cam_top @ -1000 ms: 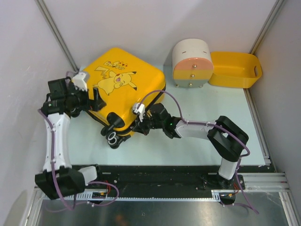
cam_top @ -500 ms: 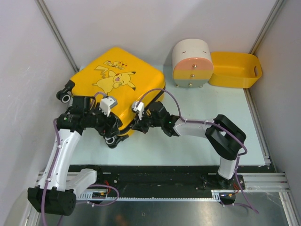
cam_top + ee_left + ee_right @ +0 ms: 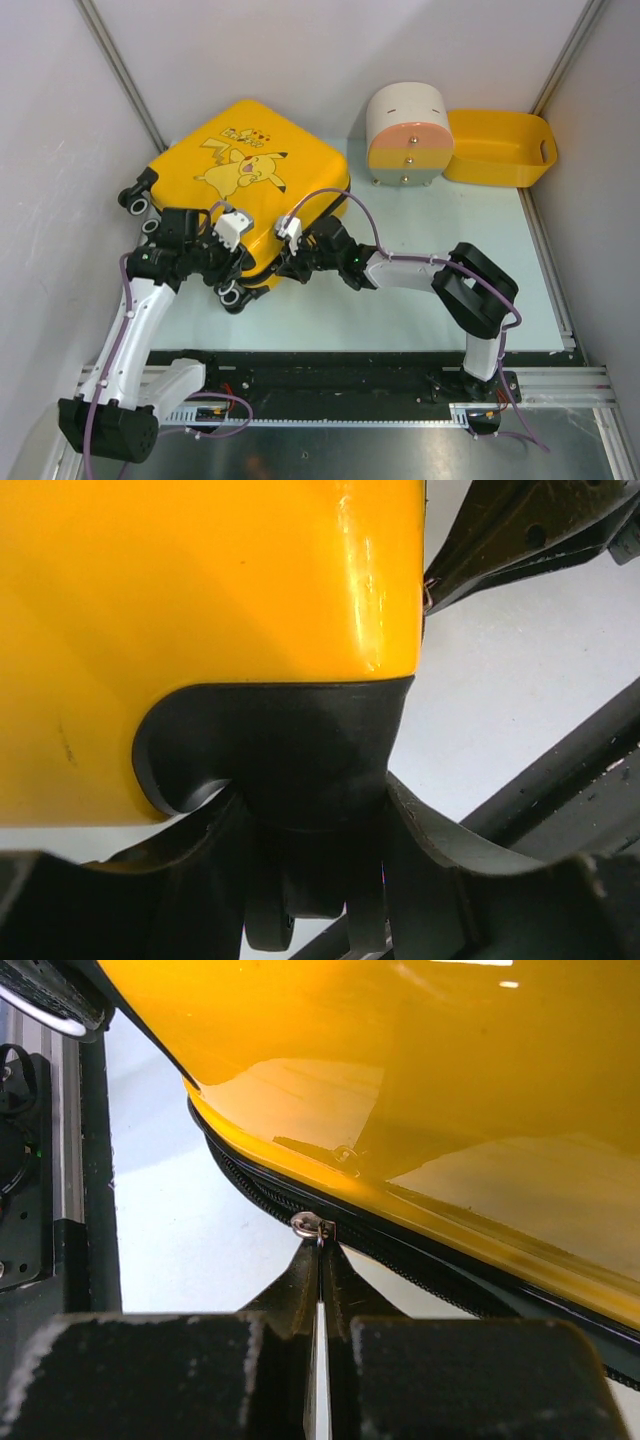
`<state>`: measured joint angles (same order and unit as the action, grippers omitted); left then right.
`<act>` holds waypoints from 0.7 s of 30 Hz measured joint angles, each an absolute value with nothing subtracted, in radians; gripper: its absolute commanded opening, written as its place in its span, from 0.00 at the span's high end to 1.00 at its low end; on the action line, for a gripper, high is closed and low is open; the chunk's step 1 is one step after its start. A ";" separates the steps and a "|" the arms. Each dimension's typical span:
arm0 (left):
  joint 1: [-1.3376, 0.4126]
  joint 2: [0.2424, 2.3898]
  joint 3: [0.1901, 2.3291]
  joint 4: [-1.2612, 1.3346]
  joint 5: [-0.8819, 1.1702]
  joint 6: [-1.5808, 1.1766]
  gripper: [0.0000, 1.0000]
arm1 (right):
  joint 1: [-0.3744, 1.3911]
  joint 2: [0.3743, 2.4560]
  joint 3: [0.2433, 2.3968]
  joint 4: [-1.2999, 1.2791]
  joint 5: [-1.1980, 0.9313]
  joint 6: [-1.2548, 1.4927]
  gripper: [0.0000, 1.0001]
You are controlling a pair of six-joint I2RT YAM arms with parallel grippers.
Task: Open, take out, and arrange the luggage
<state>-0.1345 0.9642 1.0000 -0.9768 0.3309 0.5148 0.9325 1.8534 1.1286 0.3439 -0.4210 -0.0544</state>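
At the left, the black corner wheel mount (image 3: pixel 290 750) of the luggage (image 3: pixel 250 170) is clamped between the left fingers (image 3: pixel 430 855). The yellow case is laid flat, print up, on the back left of the tabletop (image 3: pixel 400 320). At its near edge, the zipper pull (image 3: pixel 312 1227) is pinched by the closed right fingers (image 3: pixel 150 1380).

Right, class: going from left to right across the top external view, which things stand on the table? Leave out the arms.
luggage → cream-and-pink drum-shaped box → yellow basket
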 measured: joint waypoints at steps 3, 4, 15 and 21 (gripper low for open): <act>-0.134 0.938 0.976 -0.952 0.326 0.522 1.00 | 0.924 1.853 1.136 0.326 -0.435 -0.062 1.00; -0.133 0.926 0.966 -0.942 0.325 0.529 1.00 | 0.916 1.853 1.139 0.318 -0.440 -0.067 1.00; 0.084 0.828 0.897 -0.931 0.398 0.793 1.00 | 0.634 1.810 1.141 0.228 -0.469 -0.205 1.00; 0.189 0.830 0.900 -0.967 0.420 0.945 1.00 | 0.467 1.802 1.141 0.224 -0.511 -0.355 1.00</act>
<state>0.1890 0.8295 0.9001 -0.9672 0.4198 0.9451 0.4667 1.8015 1.1412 0.2241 -0.5106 -0.3546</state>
